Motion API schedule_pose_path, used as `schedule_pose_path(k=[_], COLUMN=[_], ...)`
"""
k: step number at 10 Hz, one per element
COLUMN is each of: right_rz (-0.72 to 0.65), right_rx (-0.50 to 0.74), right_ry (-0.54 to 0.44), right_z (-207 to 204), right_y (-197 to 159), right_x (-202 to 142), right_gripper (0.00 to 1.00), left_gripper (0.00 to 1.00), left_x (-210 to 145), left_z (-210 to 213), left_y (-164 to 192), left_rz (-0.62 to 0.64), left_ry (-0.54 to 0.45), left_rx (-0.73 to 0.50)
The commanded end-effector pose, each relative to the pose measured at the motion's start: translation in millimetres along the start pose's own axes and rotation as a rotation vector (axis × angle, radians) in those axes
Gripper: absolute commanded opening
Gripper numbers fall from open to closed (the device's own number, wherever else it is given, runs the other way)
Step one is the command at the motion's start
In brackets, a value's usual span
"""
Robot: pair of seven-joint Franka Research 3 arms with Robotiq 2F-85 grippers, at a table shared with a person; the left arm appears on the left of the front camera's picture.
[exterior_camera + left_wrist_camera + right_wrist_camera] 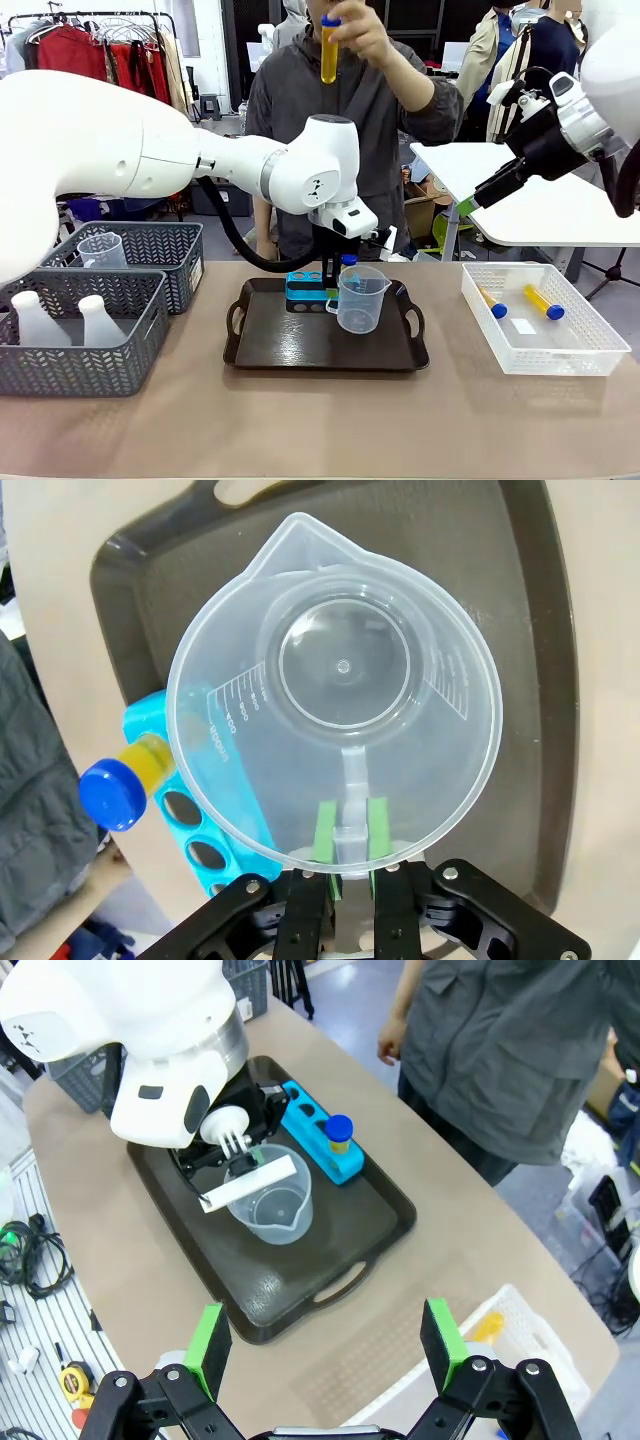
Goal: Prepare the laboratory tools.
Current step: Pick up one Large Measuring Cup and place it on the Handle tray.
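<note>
My left gripper (350,830) is shut on the handle of the clear measuring beaker (335,720), which is upright at the tray's floor (362,298). Beside it, the blue rack (306,291) carries one yellow tube with a blue cap (125,785). The person holds another yellow tube (330,48) high at the far side. Two more tubes (543,301) lie in the white basket (590,355) on the right. My right gripper (325,1345) hangs open and empty, high at the right (468,207). Two white flasks (95,320) stand in a grey basket.
The dark tray (300,352) sits mid-table. Two grey baskets (90,375) stand at the left; the rear one holds a second clear beaker (100,250). The person's body (520,1050) is close behind the tray.
</note>
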State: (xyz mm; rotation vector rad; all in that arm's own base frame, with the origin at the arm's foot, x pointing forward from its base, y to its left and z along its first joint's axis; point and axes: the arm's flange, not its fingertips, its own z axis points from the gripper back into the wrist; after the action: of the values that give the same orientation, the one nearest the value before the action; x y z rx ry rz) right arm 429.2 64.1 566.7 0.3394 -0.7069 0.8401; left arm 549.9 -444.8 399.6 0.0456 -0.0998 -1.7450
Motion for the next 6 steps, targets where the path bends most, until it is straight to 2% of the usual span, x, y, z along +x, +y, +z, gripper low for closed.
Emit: schedule_pose_path(k=[1,2,3,6], right_rz=[-0.004,-0.004,-0.004,-0.004], right_rx=[0.019,0.019,0.019,0.019], right_ry=[-0.021,-0.021,-0.021,-0.021], right_z=[0.1,0.1,0.1,0.1], right_y=[-1.7,-1.7,-1.7,-1.7], right_x=[0.5,0.5,0.5,0.5], right_gripper=[1.00,1.00,1.00,1.00], left_gripper=[0.00,0.00,0.04,0.60], left_x=[-4.4,-4.2,-3.6,-4.9], left_z=[-7.2,-10.9,-13.1,-14.2], left_y=[-3.6,-3.0,-3.1,-2.8], left_rz=[-0.027,-0.034,-0.028,-0.026], left_ry=[-0.033,-0.035,-0.032,-0.036], left_rx=[-0.025,-0.031,-0.038,-0.040])
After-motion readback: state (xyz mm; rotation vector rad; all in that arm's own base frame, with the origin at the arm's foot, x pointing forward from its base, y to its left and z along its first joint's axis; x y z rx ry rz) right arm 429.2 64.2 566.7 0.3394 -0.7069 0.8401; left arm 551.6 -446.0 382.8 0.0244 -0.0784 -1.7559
